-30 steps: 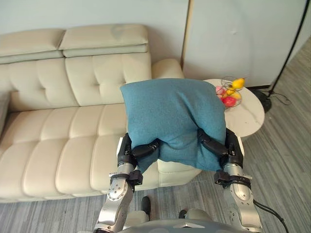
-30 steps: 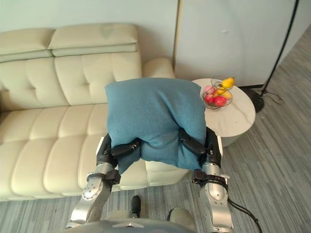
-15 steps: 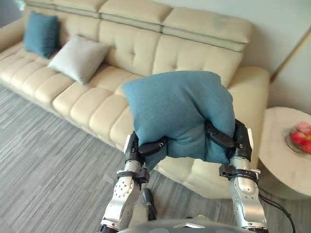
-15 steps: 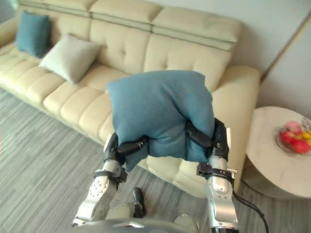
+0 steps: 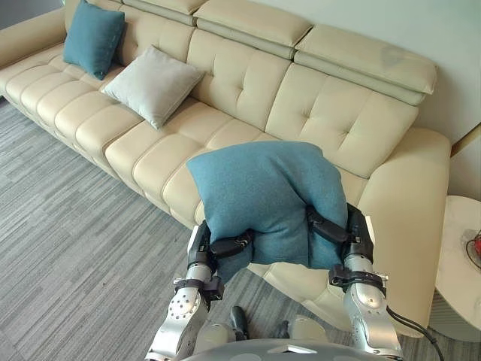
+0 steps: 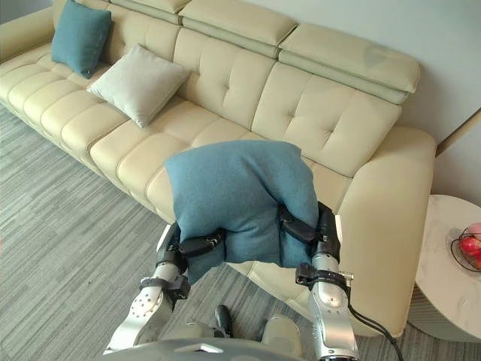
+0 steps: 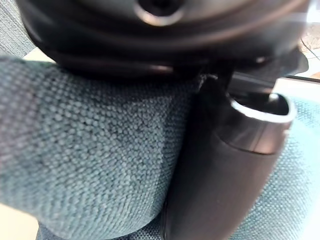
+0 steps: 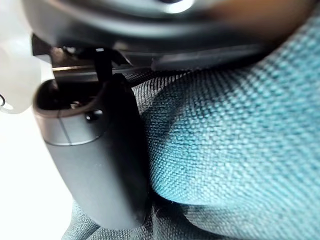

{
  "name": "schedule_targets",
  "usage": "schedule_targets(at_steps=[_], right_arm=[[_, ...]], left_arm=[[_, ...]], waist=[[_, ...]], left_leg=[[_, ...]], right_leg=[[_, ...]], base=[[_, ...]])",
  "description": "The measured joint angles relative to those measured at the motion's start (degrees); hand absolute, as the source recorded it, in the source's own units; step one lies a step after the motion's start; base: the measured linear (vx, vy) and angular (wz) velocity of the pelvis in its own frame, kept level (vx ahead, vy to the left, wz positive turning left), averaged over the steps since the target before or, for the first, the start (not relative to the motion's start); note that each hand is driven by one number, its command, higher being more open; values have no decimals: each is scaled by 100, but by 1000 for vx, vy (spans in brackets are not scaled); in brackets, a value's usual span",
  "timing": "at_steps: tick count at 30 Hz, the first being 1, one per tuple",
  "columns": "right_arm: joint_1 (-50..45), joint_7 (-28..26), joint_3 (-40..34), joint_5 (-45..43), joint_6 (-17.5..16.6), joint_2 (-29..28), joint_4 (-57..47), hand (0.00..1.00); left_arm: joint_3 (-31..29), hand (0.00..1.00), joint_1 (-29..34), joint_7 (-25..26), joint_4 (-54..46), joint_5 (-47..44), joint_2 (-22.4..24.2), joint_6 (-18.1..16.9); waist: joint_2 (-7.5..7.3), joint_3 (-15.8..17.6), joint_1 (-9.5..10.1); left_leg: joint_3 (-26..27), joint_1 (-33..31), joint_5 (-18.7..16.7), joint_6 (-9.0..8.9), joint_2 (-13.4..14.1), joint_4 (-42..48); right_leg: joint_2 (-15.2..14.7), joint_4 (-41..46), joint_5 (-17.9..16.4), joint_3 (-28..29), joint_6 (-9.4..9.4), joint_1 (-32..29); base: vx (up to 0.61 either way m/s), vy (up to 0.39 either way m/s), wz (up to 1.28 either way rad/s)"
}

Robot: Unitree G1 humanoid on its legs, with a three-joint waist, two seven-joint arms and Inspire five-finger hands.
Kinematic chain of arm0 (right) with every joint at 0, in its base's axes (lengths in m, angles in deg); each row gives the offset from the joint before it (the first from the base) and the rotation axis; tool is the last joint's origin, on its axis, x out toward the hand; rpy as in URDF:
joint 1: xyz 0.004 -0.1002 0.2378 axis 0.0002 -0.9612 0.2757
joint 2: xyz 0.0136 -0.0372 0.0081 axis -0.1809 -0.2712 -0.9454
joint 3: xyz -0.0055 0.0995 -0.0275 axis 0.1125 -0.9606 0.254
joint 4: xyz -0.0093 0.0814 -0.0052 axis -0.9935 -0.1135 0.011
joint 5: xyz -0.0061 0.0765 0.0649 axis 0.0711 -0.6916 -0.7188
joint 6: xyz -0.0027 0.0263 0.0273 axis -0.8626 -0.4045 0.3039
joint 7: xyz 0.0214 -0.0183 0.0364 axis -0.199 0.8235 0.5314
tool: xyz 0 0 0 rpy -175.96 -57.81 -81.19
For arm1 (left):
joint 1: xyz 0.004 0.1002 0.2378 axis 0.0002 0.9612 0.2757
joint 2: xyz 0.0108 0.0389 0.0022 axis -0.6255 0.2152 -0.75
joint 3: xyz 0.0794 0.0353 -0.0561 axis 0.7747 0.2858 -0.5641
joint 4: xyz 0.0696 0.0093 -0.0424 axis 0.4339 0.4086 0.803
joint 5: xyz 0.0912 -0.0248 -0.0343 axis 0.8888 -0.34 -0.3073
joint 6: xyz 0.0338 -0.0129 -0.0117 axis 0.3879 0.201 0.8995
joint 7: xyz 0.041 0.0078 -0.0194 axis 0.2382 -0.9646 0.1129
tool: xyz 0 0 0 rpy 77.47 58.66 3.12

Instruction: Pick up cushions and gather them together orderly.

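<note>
I hold a large teal cushion (image 5: 263, 199) up in front of me between both hands. My left hand (image 5: 229, 246) pinches its lower left edge, thumb pressed into the cloth (image 7: 100, 165). My right hand (image 5: 331, 229) grips its lower right side, the thumb (image 8: 95, 165) sunk into the fabric. On the cream sofa (image 5: 248, 83), a grey cushion (image 5: 152, 84) leans on the backrest at the left, and a smaller teal cushion (image 5: 92, 37) stands in the far left corner.
The sofa's armrest (image 5: 409, 195) is close on the right. A round white side table (image 6: 455, 263) with a wire fruit bowl (image 6: 470, 248) stands at the far right. Grey striped floor (image 5: 68, 248) lies open to the left.
The camera has swung, so the whole scene shifted and the sofa's left cushions show fully. The held cushion sits lower and closer to the sofa seat. Both hands keep their grip.
</note>
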Motion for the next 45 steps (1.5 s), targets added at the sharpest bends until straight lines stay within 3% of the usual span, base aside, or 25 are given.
schedule_targets(at_steps=[1, 3, 5, 6, 7, 8, 10, 11, 13, 14, 17, 20, 23, 27, 29, 30, 32, 40, 44, 45], right_arm=[[-10, -3, -2, -2, 0, 15, -1, 0], [-87, -5, -30, -2, -1, 17, -35, 0], [-139, -19, -33, -1, 0, -6, -99, 0], [-151, -23, -38, -1, 1, -4, -121, 0], [-214, -34, -45, -1, 1, 2, -197, 0], [-356, -43, -77, -1, 3, 2, -425, 0], [-358, -45, -125, -1, 1, 1, -551, 0], [-323, -45, -148, 0, -18, 12, -613, 0], [-274, -36, -154, 0, -30, 13, -612, 0], [-292, -33, -161, 0, -29, 45, -610, 0], [-366, 25, -151, 0, 0, -77, -573, 0], [-365, 33, -107, 2, 3, -90, -574, 0], [-366, 25, -81, 20, 3, -121, -610, 0], [-378, 10, -82, 110, 37, -126, -603, 0], [-308, 9, -65, 122, 45, -67, -471, 0], [-304, 9, -64, 122, 45, -66, -464, 0], [-109, 10, 37, 159, 46, 2, -218, 0], [32, 41, 108, 509, 46, 51, -20, 0], [885, 215, 221, 697, 45, 198, 519, 0], [1351, 334, 265, 758, 47, 267, 762, 0]], left_arm=[[0, 0, 3, -8, -4, 7, 16, 0], [4, 0, 2, -48, -4, 10, 55, 2], [5, 0, 47, -63, -1, 5, 57, 2], [5, 0, 59, -72, -2, 5, 69, 2], [6, 0, 87, -87, -2, 5, 103, 3], [19, 0, 124, -143, -5, 5, 181, -4], [35, 0, 120, -207, -1, 5, 213, -5], [36, 0, 109, -245, -1, 5, 261, -19], [42, 0, 99, -245, 2, 5, 295, -25], [59, 0, 115, -245, 4, 7, 299, -23], [55, 0, 87, -239, 45, 7, 248, -6], [55, 0, 131, -212, 32, 6, 237, -7], [56, 0, 251, -212, -79, 6, 216, -14], [57, 0, 297, -216, -89, 6, 197, -6], [40, 0, 300, -217, -89, 9, 203, 0], [39, 0, 300, -217, -89, 9, 203, 0], [-66, 0, 309, -216, -89, 16, 209, 5], [-248, 0, 239, -190, -89, 237, 263, 18], [-371, 0, -298, 18, 37, 248, 238, 28], [-399, 0, -681, 134, 163, 247, 180, 29]], waist=[[10, -8, -46], [48, -30, -68], [52, -31, -57], [56, -28, -54], [57, -25, -30], [61, -24, 53], [83, -38, 102], [69, -33, 103], [110, -52, 118], [204, -85, 112], [13, -61, 58], [32, -42, 127], [17, -60, 125], [-29, -129, 71], [21, -237, 48], [22, -238, 49], [67, -270, 56], [98, -286, -7], [94, -154, -15], [88, 1, -12]], left_leg=[[-65, 83, -94, 78, -53, 78], [-205, 79, -311, -38, -9, 355], [-193, -18, -568, -385, 143, 1020], [-163, -79, -628, -432, 199, 1299], [-64, -231, -721, -544, 329, 1944], [98, -581, -1014, -513, 665, 3038], [-11, -744, -1291, -505, 1071, 3300], [-373, -888, -1354, -647, 1240, 3140], [-1130, -915, -1205, -868, 1333, 2475], [-1621, -720, -383, -1199, 1445, 1718], [-1602, -598, -472, -1133, 1175, 1888], [-1570, -519, -706, -1025, 1100, 2175], [-1402, -254, -889, -1041, 1082, 1905], [-899, -48, -882, -1027, 1063, 1506], [-506, 25, -829, -945, 1077, 1217], [-498, 28, -827, -942, 1077, 1206], [-310, 135, -786, -885, 1065, 977], [-330, 68, -562, -836, 975, 586], [-332, -420, -368, -840, 954, 578], [-333, -609, -276, -840, 955, 588]], right_leg=[[100, -256, 245, 26, -316, 94], [175, -524, 422, -23, -246, 337], [268, -970, 506, -64, -180, 783], [289, -1108, 554, -73, -160, 917], [322, -1394, 627, -63, -171, 1206], [363, -1701, 701, -11, -184, 1553], [396, -1776, 693, 148, -186, 1709], [376, -1784, 690, 292, -179, 1705], [314, -1758, 666, 555, -104, 1695], [334, -1693, 564, 799, 104, 1680], [69, -1617, 517, 1122, 220, 1638], [-26, -1639, 555, 1557, 310, 1634], [-20, -1717, 549, 1963, 345, 1569], [-38, -1804, 688, 2594, 536, 1238], [-24, -2119, 1087, 2854, 599, 1004], [-23, -2129, 1097, 2852, 595, 1002], [-18, -2462, 1433, 2806, 579, 973], [-74, -2804, 1848, 2257, 534, 793], [-105, -2865, 2094, 2071, 443, 321], [-106, -2873, 2204, 1984, 372, 150]], base=[[214, 40, 31], [216, -11, 31], [189, -54, 14], [204, -60, 4], [211, -30, -12], [205, -23, -31], [159, 16, -45], [153, 73, -51], [175, 208, -74], [178, 266, -74], [173, 274, -52], [74, 149, -59], [34, 116, -64], [2, 66, -89], [36, 78, -105], [23, 54, -109], [11, 37, -81], [-17, 16, -15], [-101, -5, 1], [-164, -14, 0]])
